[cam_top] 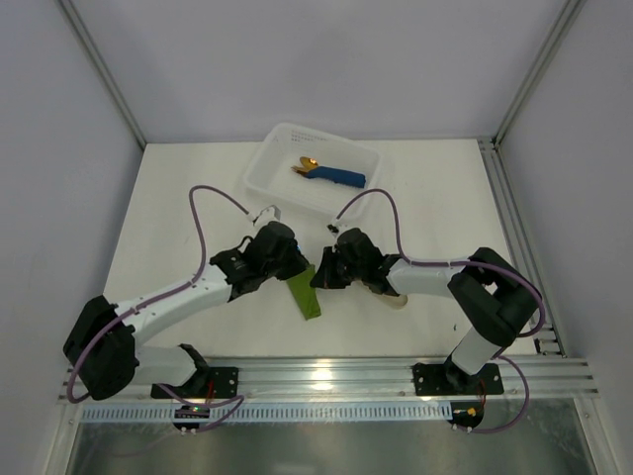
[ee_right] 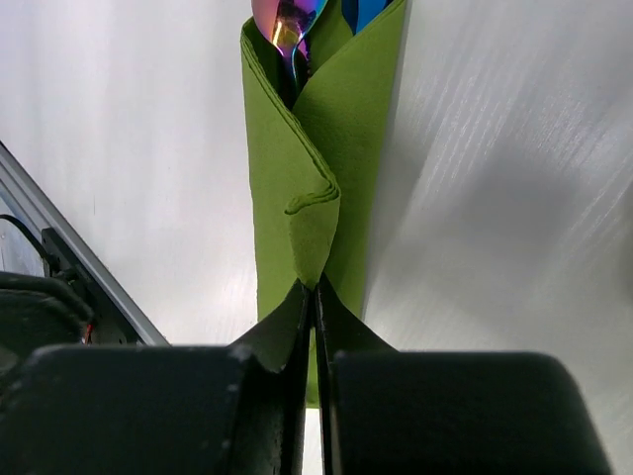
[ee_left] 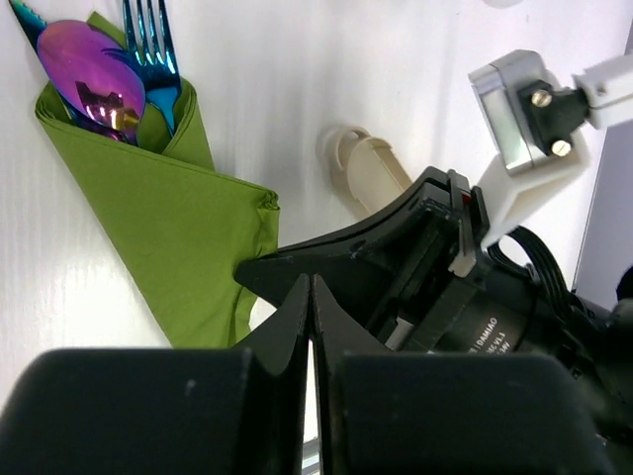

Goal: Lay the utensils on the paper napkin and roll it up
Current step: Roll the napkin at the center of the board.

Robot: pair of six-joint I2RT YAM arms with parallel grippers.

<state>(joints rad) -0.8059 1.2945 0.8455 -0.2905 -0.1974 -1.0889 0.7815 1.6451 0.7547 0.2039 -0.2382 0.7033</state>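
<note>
Olive paper napkin (cam_top: pixel 308 293) rolled around iridescent utensils (ee_left: pixel 99 84), right gripper (ee_right: pixel 313 297) pinching its folded edge, left gripper (ee_left: pixel 311 297) closed empty alongside

The light is bright, soft and even from above. The white bench (cam_top: pixel 188 188) is nearly overexposed, with only faint shadows under the arms. In the overhead view a glare patch sits on the metal rail (cam_top: pixel 321 374) at 6 o'clock. In the wrist views the left hand (ee_left: pixel 310 282) and right hand (ee_right: pixel 315 289) are dark, blurred masses at 6 o'clock, while the paper napkin (ee_right: pixel 287 168) is sharp. The utensils (ee_left: pixel 94 84) carry small hot highlights at 11 o'clock.
</note>
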